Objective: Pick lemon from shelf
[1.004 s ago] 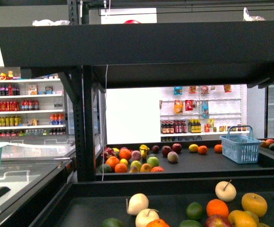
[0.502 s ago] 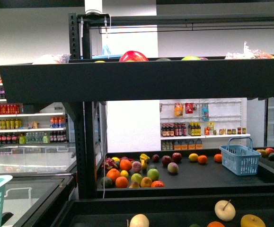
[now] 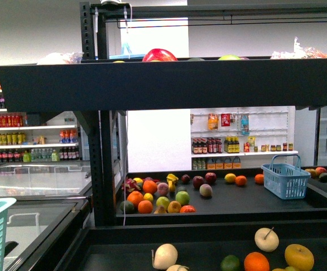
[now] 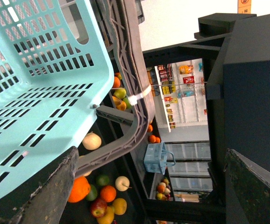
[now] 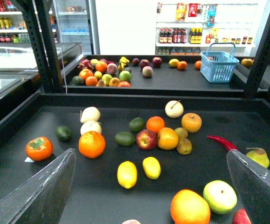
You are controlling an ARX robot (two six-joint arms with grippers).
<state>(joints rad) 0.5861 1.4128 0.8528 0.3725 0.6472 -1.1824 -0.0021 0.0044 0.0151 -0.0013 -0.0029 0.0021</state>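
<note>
Two lemons lie side by side on the near tray of the black shelf (image 5: 125, 97) in the right wrist view: one (image 5: 127, 174) nearer the camera, the other (image 5: 151, 167) just beside it. My right gripper (image 5: 149, 154) is open and empty and hovers above the tray, with the lemons between its two fingers in the picture. My left gripper (image 4: 151, 150) is open and empty next to a teal basket (image 4: 32, 93). The shelf's upper tray (image 3: 152, 84) crosses the upper part of the front view. No lemon on the near tray and no gripper shows there.
Round the lemons lie an orange (image 5: 92, 143), a red apple (image 5: 146, 139), limes, a persimmon (image 5: 39, 148), a red chili (image 5: 223, 142) and a large yellow-orange fruit (image 5: 190, 207). A blue basket (image 5: 218, 65) stands on the far tray. Black posts (image 3: 101, 164) stand at the left.
The front view rose until fruit on the top tray showed, then dipped a little, so more of the near tray's fruit shows again. The teal basket sits higher at the left edge.
</note>
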